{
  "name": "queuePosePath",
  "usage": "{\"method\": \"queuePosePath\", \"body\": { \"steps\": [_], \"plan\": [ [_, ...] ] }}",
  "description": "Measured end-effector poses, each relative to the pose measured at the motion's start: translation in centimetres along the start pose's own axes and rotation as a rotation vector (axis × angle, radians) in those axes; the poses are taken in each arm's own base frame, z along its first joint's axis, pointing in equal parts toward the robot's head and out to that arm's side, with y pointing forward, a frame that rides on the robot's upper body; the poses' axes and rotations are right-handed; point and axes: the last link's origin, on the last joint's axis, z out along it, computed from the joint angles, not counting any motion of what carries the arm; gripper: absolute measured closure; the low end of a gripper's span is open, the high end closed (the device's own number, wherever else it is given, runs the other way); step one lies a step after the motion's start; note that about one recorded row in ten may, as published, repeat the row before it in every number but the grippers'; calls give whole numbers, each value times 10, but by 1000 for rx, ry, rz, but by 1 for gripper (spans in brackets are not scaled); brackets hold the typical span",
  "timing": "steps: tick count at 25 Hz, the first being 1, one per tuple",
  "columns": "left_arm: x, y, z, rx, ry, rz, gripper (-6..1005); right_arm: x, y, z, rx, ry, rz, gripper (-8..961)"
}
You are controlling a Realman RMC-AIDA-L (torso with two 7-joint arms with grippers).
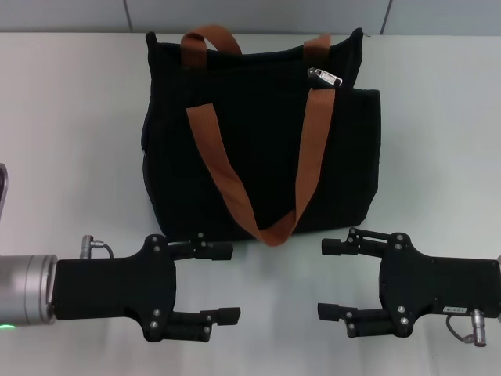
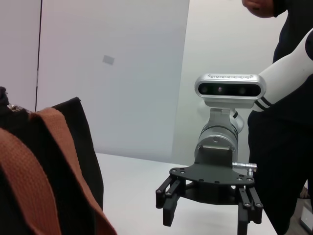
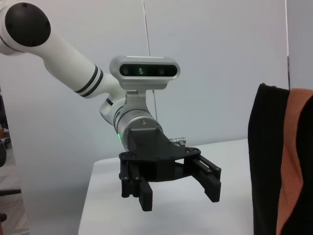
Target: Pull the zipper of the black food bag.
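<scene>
Black fabric: the black food bag (image 1: pixel 258 137), boxy and soft, stands upright at the middle of the far edge of the white tabletop (image 1: pixel 70 141). Two rust-orange webbing handles (image 1: pixel 309 168); the near one droops down the front face in a long loop, the far one arches over the top edge. The zipper (image 1: pixel 325 77), a small silver pull tab, lies on the top edge of the bag toward its right end, just beside the right strap of the near handle.

Left gripper (image 1: pixel 227 282): near the front edge, left of centre, fingers apart, pointing inward, holding nothing, clear of the bag.

Right gripper (image 1: pixel 333 278): near the front edge, right of centre, fingers apart, pointing inward toward the left one, holding nothing, clear of the bag.

Both grippers sit in front of the bag, well apart from the zipper.
</scene>
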Motion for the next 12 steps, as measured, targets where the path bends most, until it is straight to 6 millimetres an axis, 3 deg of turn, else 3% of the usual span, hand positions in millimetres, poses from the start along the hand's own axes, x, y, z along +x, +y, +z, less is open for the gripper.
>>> {"method": "queuePosePath", "body": {
  "steps": [12],
  "plan": [
    [0, 1, -2, -3, 0, -7, 214, 0, 1, 0, -6, -7, 3, 135]
  ]
}}
